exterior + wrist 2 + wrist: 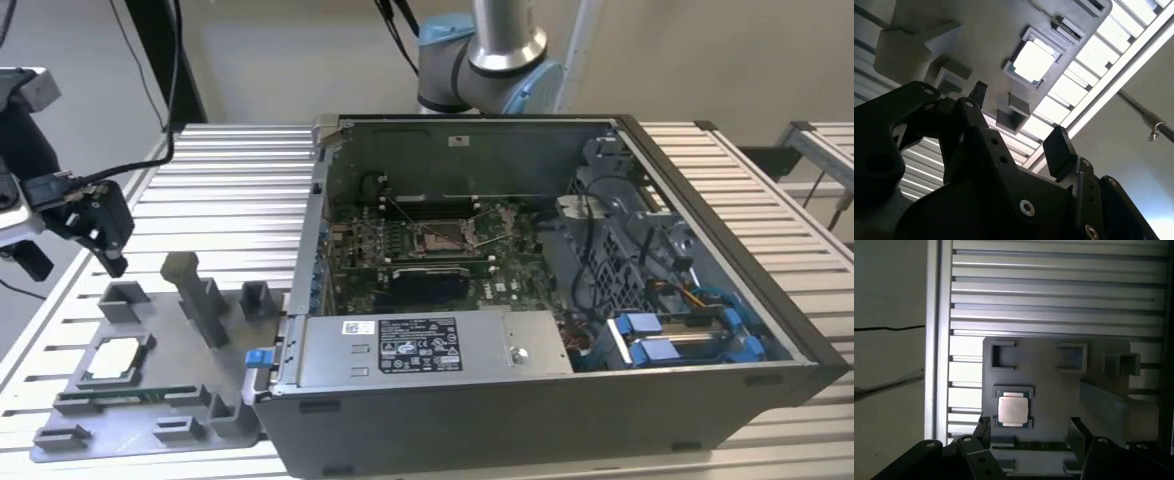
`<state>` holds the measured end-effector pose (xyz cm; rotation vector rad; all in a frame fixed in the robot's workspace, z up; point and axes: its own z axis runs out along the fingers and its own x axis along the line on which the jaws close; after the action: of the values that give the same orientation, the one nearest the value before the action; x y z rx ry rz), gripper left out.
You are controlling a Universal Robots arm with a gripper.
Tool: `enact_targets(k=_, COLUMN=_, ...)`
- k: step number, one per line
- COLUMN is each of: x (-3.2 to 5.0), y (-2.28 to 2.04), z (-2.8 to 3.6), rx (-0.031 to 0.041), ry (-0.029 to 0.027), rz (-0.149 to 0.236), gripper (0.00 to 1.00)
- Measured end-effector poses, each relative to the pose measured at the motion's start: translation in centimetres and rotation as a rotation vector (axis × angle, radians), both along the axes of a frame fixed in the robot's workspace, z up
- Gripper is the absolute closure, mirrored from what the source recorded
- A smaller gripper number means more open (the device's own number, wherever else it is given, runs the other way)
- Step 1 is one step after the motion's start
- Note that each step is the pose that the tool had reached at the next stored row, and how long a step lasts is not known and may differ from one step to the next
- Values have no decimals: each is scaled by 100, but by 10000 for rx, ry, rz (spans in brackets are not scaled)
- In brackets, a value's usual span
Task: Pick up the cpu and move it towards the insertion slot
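slatted metal table, cpu on tray

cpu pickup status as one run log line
gripper: open, holding nothing, over tray | cpu: flat in tray recess, not gripped | insertion slot: inside open case, away from gripper

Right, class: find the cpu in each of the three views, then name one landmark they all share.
Exterior view: the cpu lies in a square recess of the grey holder plate, at the exterior view's lower left, outside the computer case.
First wrist view: the cpu sits in that recess.
Second wrist view: the cpu is the bright square in the recess.
Shared landmark: the grey holder plate.
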<state>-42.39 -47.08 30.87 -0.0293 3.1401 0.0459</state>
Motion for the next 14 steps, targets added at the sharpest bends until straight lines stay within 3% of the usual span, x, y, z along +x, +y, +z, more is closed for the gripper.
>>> enact_targets(k=9, x=-2, y=30, z=-163, rx=-20, ry=6, rz=-26, gripper=0)
enact_targets(k=10, x=-2, y=41, z=-181, rx=-22, ry=5, rz=-33, gripper=100)
enact_targets(k=14, x=-3, y=53, z=-249, rx=-24, ry=3, rz=-54, gripper=100)
